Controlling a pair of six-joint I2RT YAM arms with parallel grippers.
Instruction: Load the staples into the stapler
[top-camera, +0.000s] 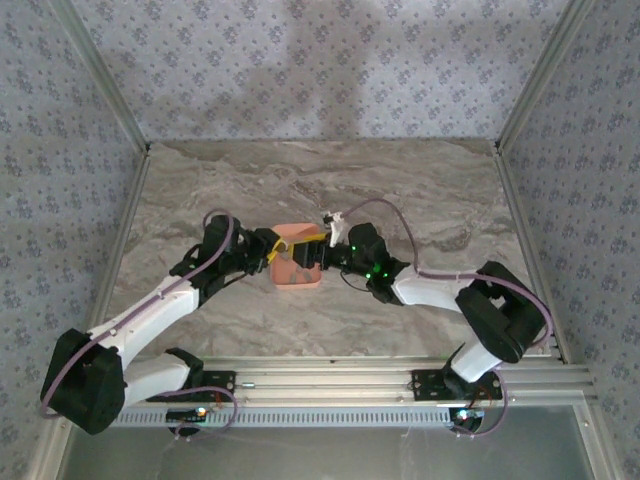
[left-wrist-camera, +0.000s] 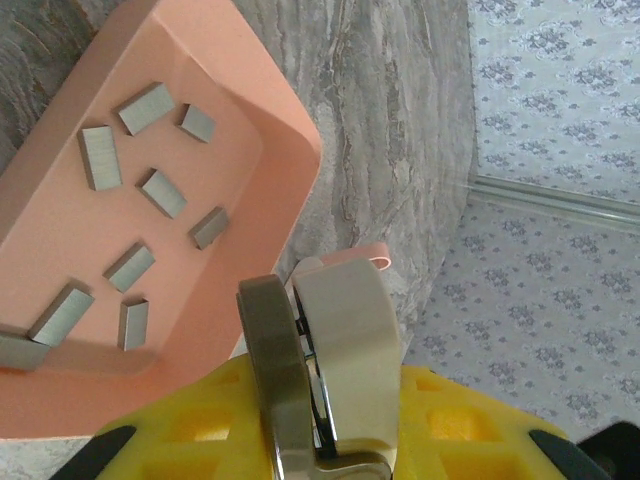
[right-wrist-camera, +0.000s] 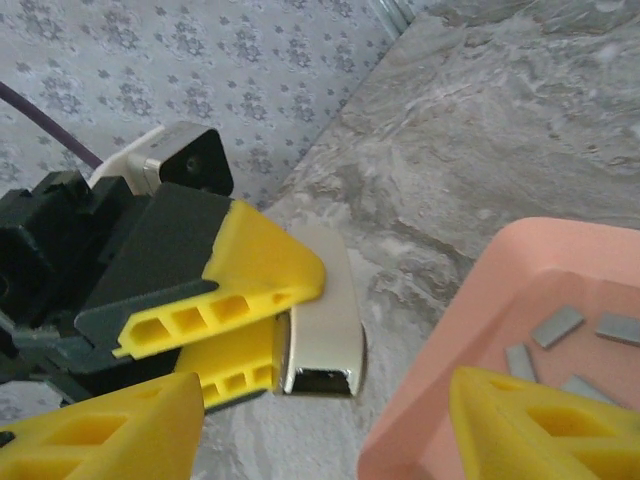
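Stapler (left-wrist-camera: 340, 330) clamped between the yellow fingers of the left gripper (left-wrist-camera: 325, 420), jaws narrow, just beside the corner of the tray (left-wrist-camera: 290, 130), over the table (left-wrist-camera: 400, 120). Right gripper (right-wrist-camera: 325, 415) jaws wide, nothing held, near tray edge. Staples (left-wrist-camera: 160, 190) loose, scattered on tray floor.

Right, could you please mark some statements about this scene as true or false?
1. The staples lie loose in the salmon tray. True.
2. The left gripper is open and empty. False: it is shut on the stapler.
3. The right gripper holds a staple strip. False: its jaws stand open with nothing between them.
4. In the top view, the tray sits between the two grippers. True.
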